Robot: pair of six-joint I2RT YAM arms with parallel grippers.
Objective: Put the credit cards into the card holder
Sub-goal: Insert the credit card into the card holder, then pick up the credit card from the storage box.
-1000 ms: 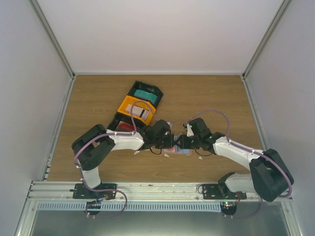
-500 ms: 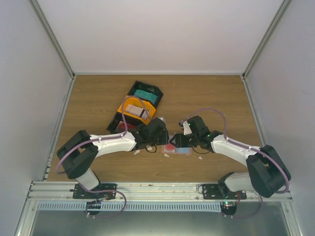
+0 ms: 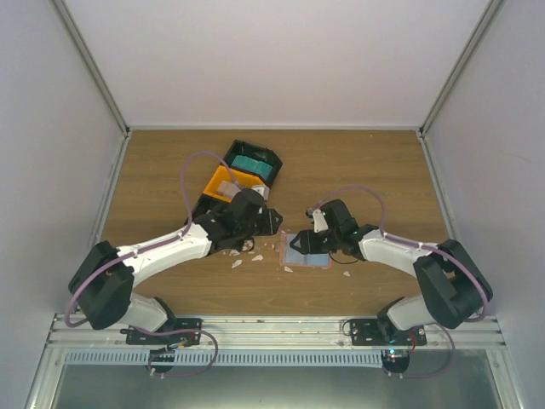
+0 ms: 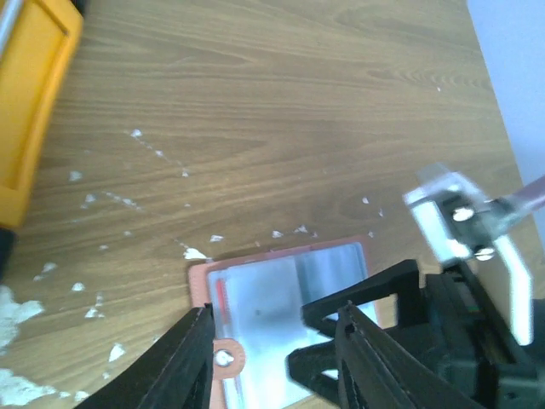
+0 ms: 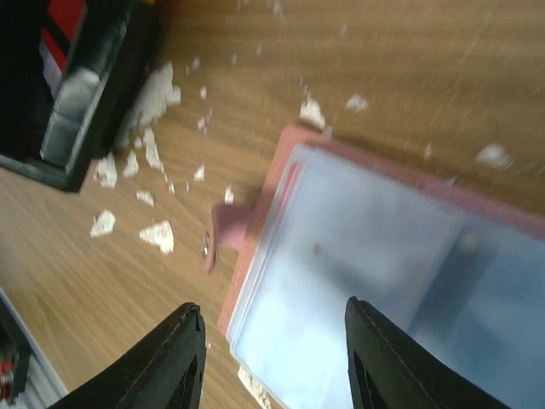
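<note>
Wooden table [image 3: 358,170] bears card holder [image 3: 300,254], tray [image 3: 218,182], paper scraps [image 3: 236,263].

The top camera looks down from high above the near edge, taking in the whole table [image 3: 366,170]. Both wrist cameras hang close over the wood (tilted, from opposite sides), sharing the open card holder [image 4: 281,298].

Under the right pincer [image 5: 272,305], the card holder [image 5: 383,256] is salmon-pink rimmed, pale blue inside; paper scraps [image 5: 157,234] white, table [image 5: 409,68] brown wood-grain.
</note>
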